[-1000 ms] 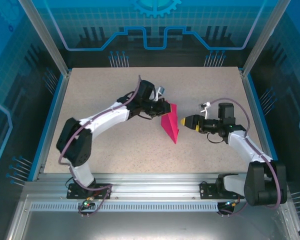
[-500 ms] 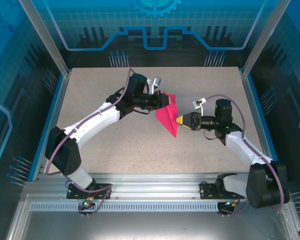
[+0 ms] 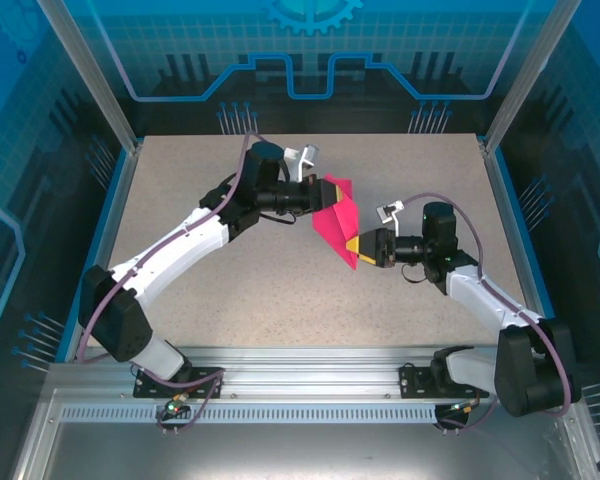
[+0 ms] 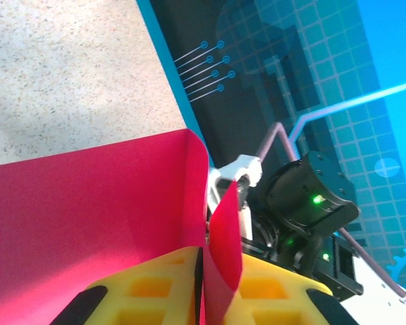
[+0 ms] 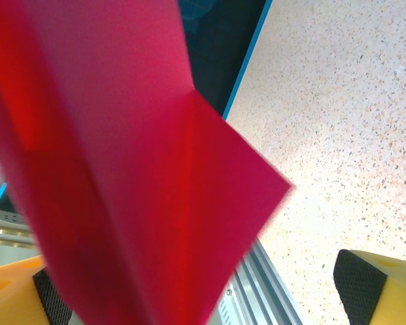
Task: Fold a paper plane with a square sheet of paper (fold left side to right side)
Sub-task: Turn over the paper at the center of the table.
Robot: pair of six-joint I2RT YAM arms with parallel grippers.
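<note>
Top external view, starting nearest me: the right arm bends in from its base at the near right and points its wrist to the left, well above the table (image 3: pixel 210 290). The right gripper (image 3: pixel 354 246) sits at the near, pointed end of the pink paper (image 3: pixel 335 220). In the right wrist view its yellow pads (image 5: pixel 387 288) stand wide apart, with the paper hanging across the gap between them. It is clamped on nothing. I judge it is placed there to catch the free end once the jaws close, so the fold can be run down or the piece handed over.

The paper is in the middle of the table, folded into a narrow pointed shape and held on edge between the two grippers. It looks lifted off the surface, though I cannot tell whether its lower tip touches.

Farther back, the left gripper (image 3: pixel 318 199) has the paper's far end. The left wrist view shows its yellow fingers (image 4: pixel 149 298) pressed together on the paper's layers, with one flap curling up beyond them. That pinch is what holds the paper up and keeps the crease shut. The left arm stretches long from the near left, reaching diagonally far and right, with its wrist level and turned toward the right arm.
</note>
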